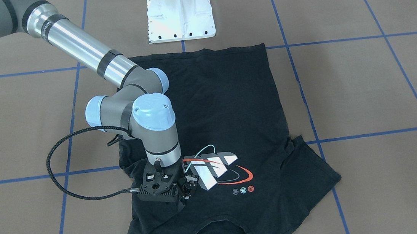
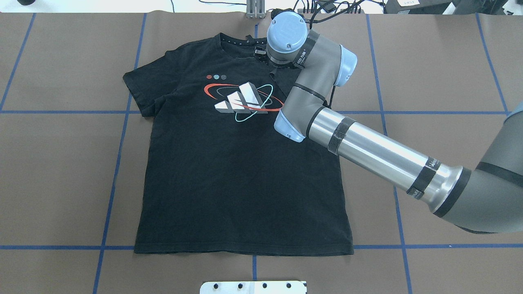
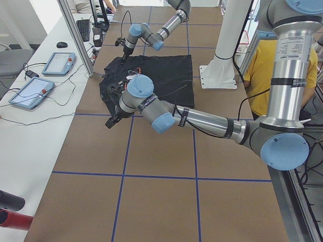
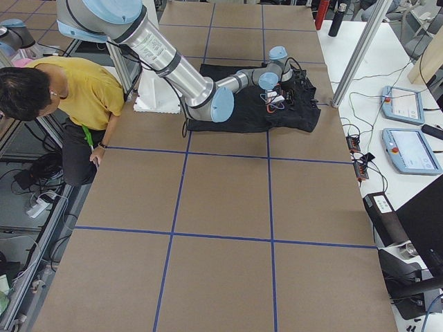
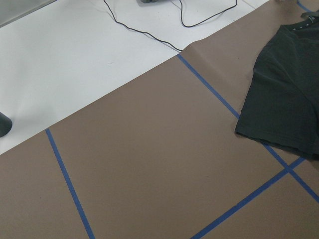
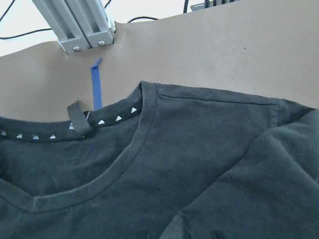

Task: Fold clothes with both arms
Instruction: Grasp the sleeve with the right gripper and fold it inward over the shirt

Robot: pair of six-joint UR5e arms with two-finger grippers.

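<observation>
The black T-shirt [image 1: 222, 104] [image 2: 229, 175] lies flat on the brown table with its logo [image 1: 213, 170] [image 2: 241, 100] facing up and its collar [image 6: 124, 164] towards the far edge. My right gripper [image 1: 188, 189] is low over the shirt beside the logo, near the collar. Its fingers are opening at a fold of the sleeve drawn in over the body. In the overhead view the wrist hides the fingers. My left gripper [image 3: 112, 121] hovers above bare table well clear of the shirt. I cannot tell whether it is open or shut. The left wrist view shows mostly bare table and the other sleeve [image 5: 289, 89].
The white mounting base [image 1: 179, 16] stands just past the shirt's hem. An aluminium post [image 6: 82, 25] rises at the table edge beyond the collar. Two tablets [image 3: 30, 91] and cables lie on the white side bench. A person in yellow [image 4: 69, 90] crouches beside the robot.
</observation>
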